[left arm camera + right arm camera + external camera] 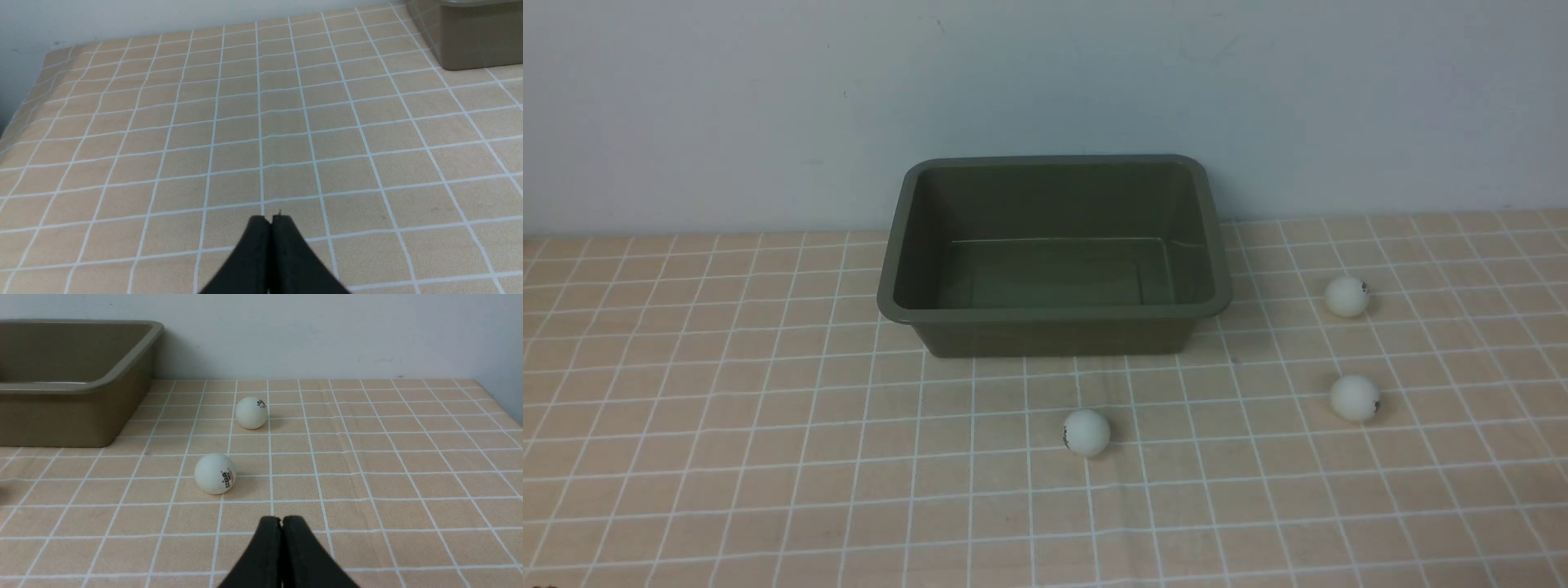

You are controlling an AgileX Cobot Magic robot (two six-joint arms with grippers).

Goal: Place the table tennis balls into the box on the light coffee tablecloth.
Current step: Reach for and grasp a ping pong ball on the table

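Note:
The olive-green box (1054, 314) stands empty at the back middle of the light coffee tablecloth (727, 425). Three white table tennis balls lie on the cloth: one (1086, 432) in front of the box, two to its right, the far one (1346, 296) and the near one (1355, 398). The right wrist view shows these two, the far ball (251, 412) and the near ball (215, 473), ahead of my right gripper (282, 519), which is shut and empty. My left gripper (271, 219) is shut and empty over bare cloth, with the box's corner (470, 45) far off. Neither arm shows in the front view.
A pale wall (1045, 98) rises directly behind the box. The tablecloth's left edge (24, 102) shows in the left wrist view and its right edge (502, 404) in the right wrist view.

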